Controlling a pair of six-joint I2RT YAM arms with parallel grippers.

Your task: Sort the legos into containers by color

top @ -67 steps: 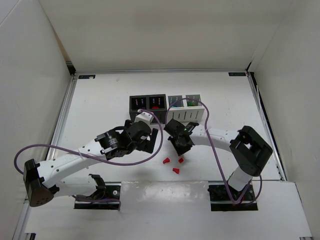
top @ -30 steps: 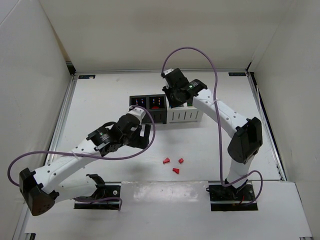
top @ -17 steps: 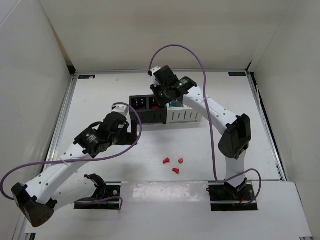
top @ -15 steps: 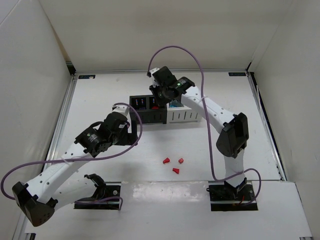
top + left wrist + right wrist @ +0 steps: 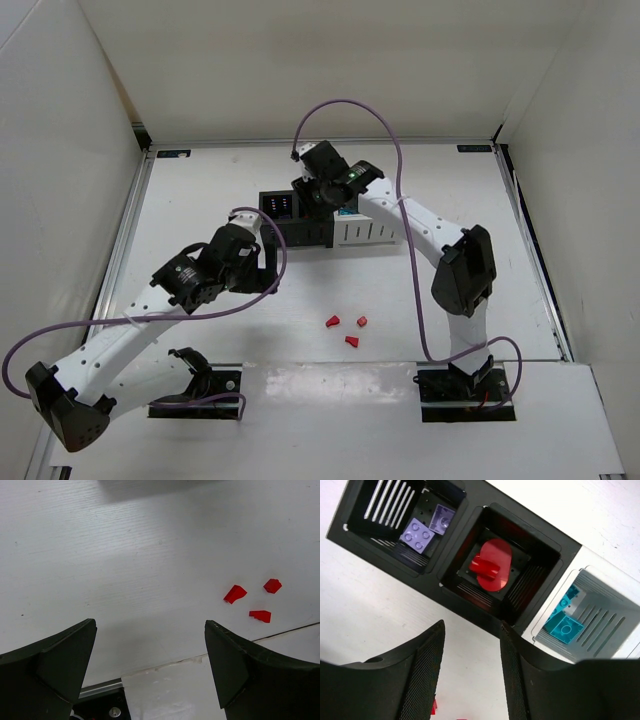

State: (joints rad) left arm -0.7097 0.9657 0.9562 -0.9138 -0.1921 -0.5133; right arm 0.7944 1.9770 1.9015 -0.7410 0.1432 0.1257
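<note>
The right end effector point(image 5: 471, 630) hangs half open and empty above the containers point(image 5: 545, 532). Just ahead of its fingertips, in a black bin, lies an oval red lego point(image 5: 490, 565), long axis pointing away, a stub across it. Purple legos point(image 5: 422, 530) sit in the bin to the left, teal legos point(image 5: 564, 625) to the right. The left end effector point(image 5: 150, 630) gapes wide and empty over the worktop point(image 5: 150, 555), with three red legos point(image 5: 235, 594) ahead-right.

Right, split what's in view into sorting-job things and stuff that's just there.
Job:
three loose red legos on the table
containers holding purple legos, red legos, teal legos
left gripper and right gripper, both open

Just there:
purple cables
metal rail at the table edge
</note>
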